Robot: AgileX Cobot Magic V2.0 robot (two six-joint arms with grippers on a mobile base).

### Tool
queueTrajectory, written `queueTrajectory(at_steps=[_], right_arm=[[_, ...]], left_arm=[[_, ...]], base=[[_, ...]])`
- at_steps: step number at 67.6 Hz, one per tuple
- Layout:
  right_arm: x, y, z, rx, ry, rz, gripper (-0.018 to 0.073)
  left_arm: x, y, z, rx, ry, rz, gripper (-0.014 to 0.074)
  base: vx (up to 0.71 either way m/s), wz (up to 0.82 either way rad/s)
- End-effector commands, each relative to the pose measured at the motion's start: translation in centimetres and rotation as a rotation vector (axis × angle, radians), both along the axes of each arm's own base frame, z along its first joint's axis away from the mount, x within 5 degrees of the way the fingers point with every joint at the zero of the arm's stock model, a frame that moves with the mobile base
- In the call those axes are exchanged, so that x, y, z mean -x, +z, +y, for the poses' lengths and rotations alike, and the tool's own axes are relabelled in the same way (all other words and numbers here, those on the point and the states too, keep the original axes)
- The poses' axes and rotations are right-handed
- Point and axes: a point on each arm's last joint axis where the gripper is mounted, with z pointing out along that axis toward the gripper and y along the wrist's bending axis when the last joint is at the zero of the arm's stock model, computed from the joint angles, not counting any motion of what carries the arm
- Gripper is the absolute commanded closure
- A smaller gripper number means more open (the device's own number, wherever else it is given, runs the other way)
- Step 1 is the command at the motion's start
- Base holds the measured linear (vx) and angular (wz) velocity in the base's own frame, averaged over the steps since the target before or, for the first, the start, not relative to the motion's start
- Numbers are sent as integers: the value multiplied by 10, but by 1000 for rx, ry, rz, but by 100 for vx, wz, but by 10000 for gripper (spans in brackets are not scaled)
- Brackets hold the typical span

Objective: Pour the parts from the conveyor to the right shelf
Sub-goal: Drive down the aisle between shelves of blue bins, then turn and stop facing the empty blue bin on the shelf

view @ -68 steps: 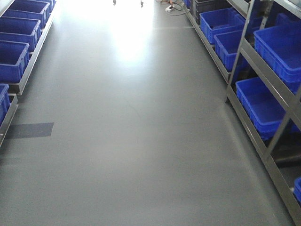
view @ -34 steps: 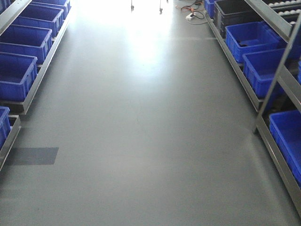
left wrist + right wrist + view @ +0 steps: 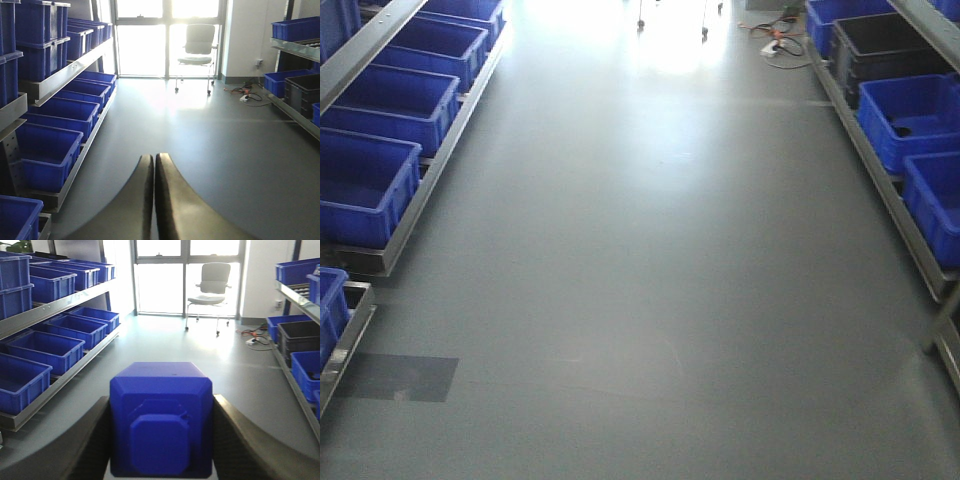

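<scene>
Part (image 3: 160,415) sits clamped in the right gripper (image 3: 161,442), whose dark fingers (image 3: 97,440) press on its left and right sides. The knobbed face points back toward the wrist camera. The left gripper (image 3: 154,197) carries nothing, and its fingers are pressed together with no gap.

The right shelf (image 3: 299,297) runs near to far along the right side of the aisle. It therefore lies to the right of the held part, not ahead of it. Straight ahead is floor and, beyond it, a chair. On the shelf's low tier stand open-topped bins (image 3: 306,367), with a black bin (image 3: 296,340) just beyond the two nearest blue ones. Their short sides follow the shelf rail.

The right arm is on the shelf's side and already has the part, so I judge it the nearer and the one to deliver. The coming move looks to be a further turn to the left, with the part still to be brought over a bin's open top rather than over the rail or the floor. The left shelf (image 3: 55,305), across the aisle, is the wrong side. No conveyor is in any view.
</scene>
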Motion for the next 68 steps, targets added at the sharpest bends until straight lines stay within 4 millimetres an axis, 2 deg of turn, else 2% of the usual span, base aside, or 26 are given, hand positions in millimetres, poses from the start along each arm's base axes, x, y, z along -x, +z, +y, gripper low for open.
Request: queueTrajectory(at_steps=[1,21,68], right_arm=[[2,16,0,0,1,-96,523],[2,15,0,0,1,-95,523],[2,16,0,0,1,-96,523]], left_arm=[[0,-3,-1,9,-7,-50,603],[0,-3,-1,9,-7,-50,603],[0,-3,-1,9,-7,-50,603]], base=[[39,30],[36,55],[25,87]])
